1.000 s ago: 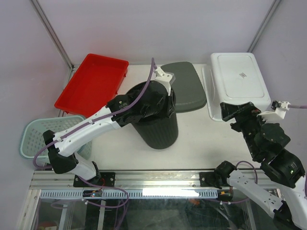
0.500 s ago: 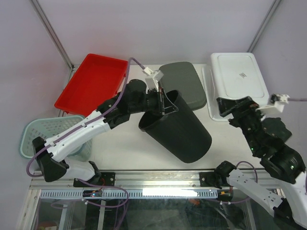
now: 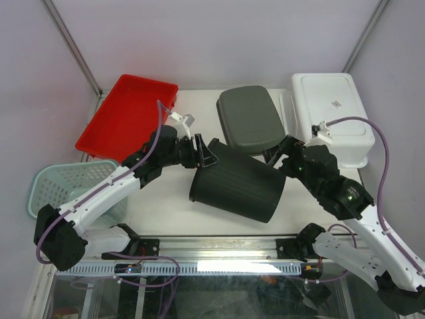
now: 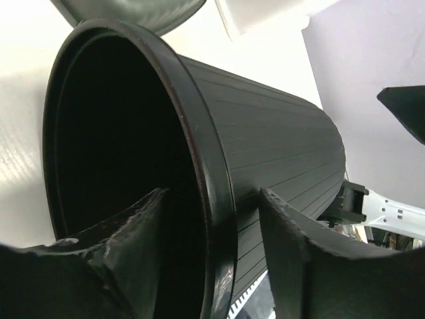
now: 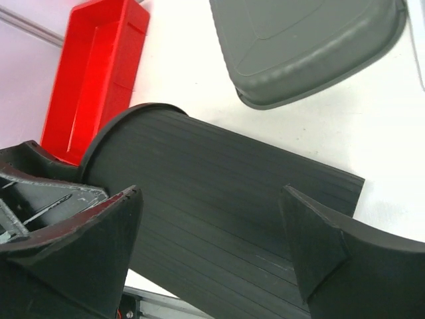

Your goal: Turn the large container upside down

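The task is about half done, judging by how things lie. The bin [image 3: 236, 186] lies on its side in the middle of the table [image 3: 166, 209], mouth to the left, base to the right and near. It is neither upright nor yet turned over.

The left gripper [image 3: 204, 153] is at the mouth. In the left wrist view its fingers [image 4: 129, 232] straddle the rim, one inside and one outside. There is a gap on each side, so the jaws are apart and not clamped on the rim.

The right gripper [image 3: 277, 150] hovers at the far right of the bin, by its base. In the right wrist view its fingers are spread wide with the ribbed wall below and between them. They hold nothing.

What is left: the bin must be tipped on so that the mouth goes down on the table and the base comes up. Lying loose on its side, it may roll.
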Motion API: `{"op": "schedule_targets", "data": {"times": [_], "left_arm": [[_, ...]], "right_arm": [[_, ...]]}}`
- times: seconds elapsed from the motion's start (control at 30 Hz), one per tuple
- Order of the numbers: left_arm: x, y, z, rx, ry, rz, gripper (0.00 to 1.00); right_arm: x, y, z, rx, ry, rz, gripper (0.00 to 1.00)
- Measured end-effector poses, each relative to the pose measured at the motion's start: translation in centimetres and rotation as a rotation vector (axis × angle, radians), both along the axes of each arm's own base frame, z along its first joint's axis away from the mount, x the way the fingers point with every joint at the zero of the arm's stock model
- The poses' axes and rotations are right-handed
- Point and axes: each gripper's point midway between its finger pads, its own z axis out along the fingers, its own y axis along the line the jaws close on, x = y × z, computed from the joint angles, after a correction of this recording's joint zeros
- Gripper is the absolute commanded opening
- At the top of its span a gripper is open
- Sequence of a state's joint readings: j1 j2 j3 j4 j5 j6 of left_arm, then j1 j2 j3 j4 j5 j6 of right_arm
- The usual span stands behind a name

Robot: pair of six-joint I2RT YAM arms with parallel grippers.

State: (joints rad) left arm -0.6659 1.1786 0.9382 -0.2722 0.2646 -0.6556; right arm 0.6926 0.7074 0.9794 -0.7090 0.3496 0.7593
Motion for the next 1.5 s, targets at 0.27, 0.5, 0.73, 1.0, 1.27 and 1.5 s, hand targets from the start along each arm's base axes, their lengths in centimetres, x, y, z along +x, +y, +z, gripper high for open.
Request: {"op": "schedule_targets", "data": {"times": [0.27, 0.5, 0.73, 1.0, 1.27, 1.5], "left_arm": [[0.2, 0.1, -0.8, 0.046, -0.004, -0.010, 0.78], [1.0, 1.4, 0.8, 0.143, -0.056, 0.015, 0.67], [1.0, 2.3, 0.6, 0.197, -0.065, 0.030, 0.36], [0.9, 2.2, 1.1, 0.192, -0.087, 0.024, 0.14], [1.3, 3.1, 0.8, 0.209, -0.108, 0.059, 0.09], [2.5, 3.5, 1.0, 0.219, -0.149, 0.105, 0.11]], "right_arm": [[-1.2, -1.9, -1.8, -0.025, 0.060, -0.063, 0.89], [-4.5, -4.5, -4.3, 0.007, 0.130, -0.107, 0.85], [-6.4, -5.4, -7.0, 0.050, 0.190, -0.134, 0.69], [-6.4, -2.2, -9.1, 0.163, 0.209, -0.027, 0.34], [-6.7, -1.2, -8.4, 0.186, 0.166, 0.055, 0.05], [-6.9, -0.4, -7.0, 0.156, 0.160, 0.125, 0.01]]}}
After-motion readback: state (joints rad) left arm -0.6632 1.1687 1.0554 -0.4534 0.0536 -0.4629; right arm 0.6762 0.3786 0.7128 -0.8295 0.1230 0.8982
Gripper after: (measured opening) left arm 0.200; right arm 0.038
